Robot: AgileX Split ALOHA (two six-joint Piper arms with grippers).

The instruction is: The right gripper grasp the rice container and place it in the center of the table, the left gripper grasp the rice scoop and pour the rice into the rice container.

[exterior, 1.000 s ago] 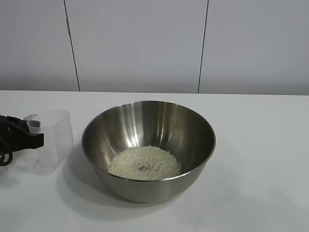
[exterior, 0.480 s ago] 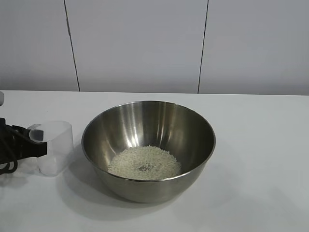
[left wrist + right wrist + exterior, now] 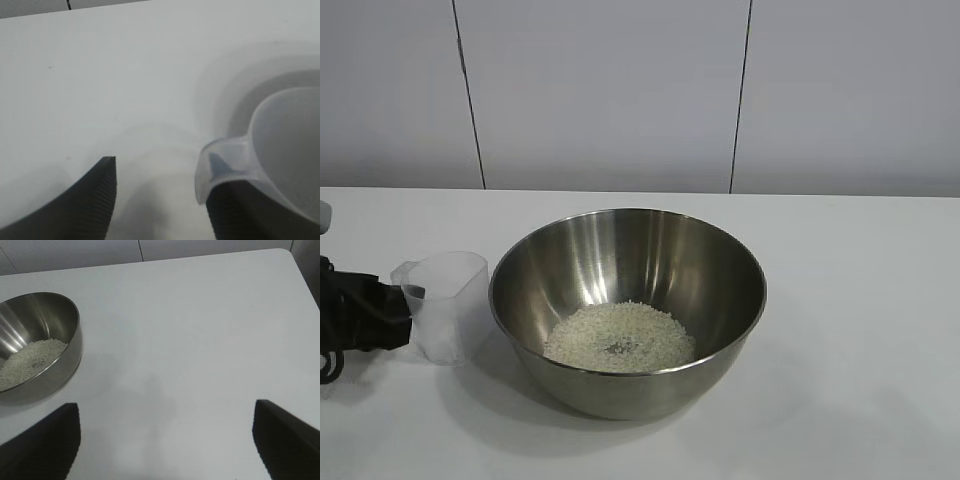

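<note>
The rice container [image 3: 620, 250], a wide steel bowl, stands at the middle of the table [image 3: 860, 330] with the rice [image 3: 620, 338] heaped in its bottom. The rice scoop [image 3: 447, 305], a clear plastic cup, stands upright just left of the bowl and looks empty. My left gripper [image 3: 398, 315] is at the cup's left side. In the left wrist view the left gripper [image 3: 160, 195] is open with nothing between its fingers, and the cup's lip [image 3: 215, 165] overlaps one finger. My right gripper [image 3: 167, 440] is wide open over bare table, away from the bowl [image 3: 70, 335].
White wall panels rise behind the table's far edge. The table's right corner [image 3: 287, 252] shows in the right wrist view. Bare tabletop lies to the right of the bowl and in front of it.
The left gripper and the cup have moved right toward the bowl and the cup has come down upright onto the table. The bowl and rice have not moved.
</note>
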